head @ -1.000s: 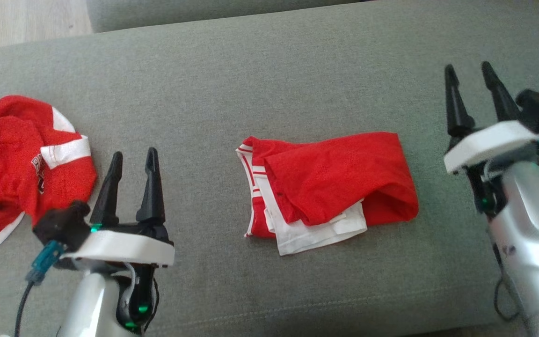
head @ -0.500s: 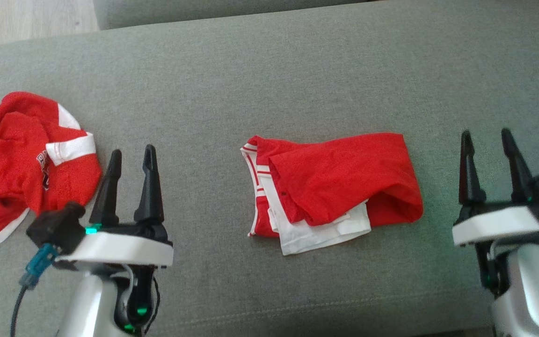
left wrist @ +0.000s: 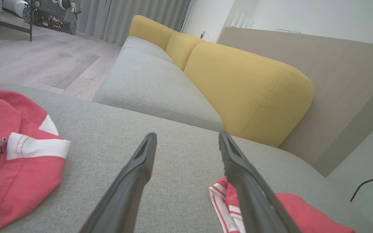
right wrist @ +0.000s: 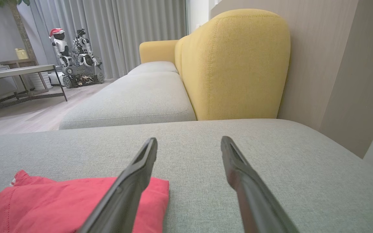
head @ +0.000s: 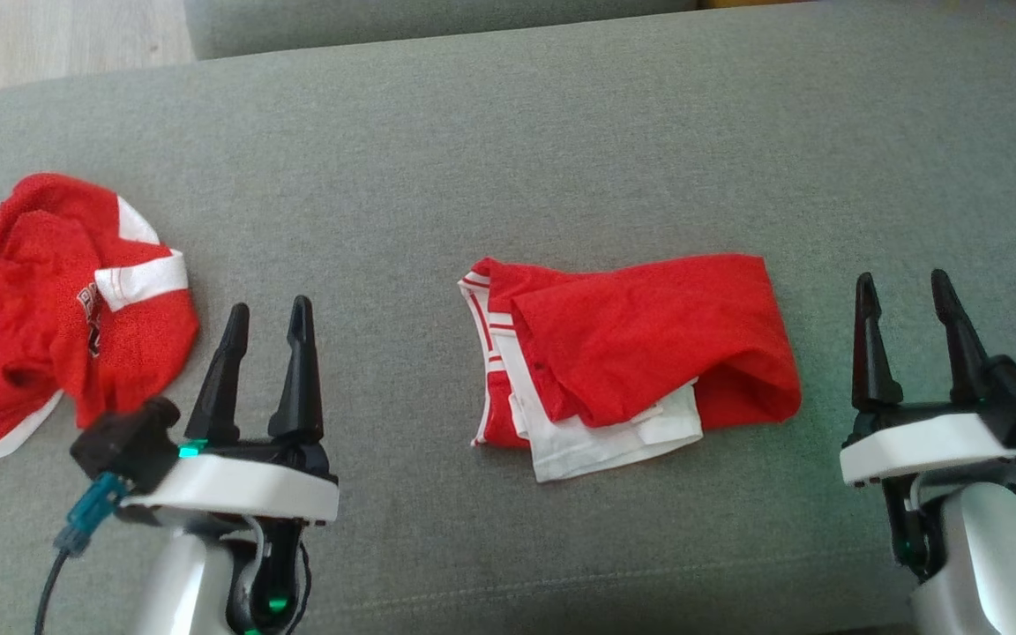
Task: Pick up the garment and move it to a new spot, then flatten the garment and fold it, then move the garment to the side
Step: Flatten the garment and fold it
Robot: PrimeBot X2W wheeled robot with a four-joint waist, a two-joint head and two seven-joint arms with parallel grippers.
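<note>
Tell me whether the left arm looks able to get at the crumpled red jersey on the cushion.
Probably yes. The left gripper stands open just beside the crumpled red jersey, with bare grey cushion between them and nothing in the way.

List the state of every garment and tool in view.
folded garment: folded, flat on the grey cushion, white layers poking out at the near edge, untouched.
crumpled garment: bunched up, unfolded, at the cushion's left end.
left tool: open, empty, between the two garments.
right tool: open, empty, right of the folded garment.
</note>
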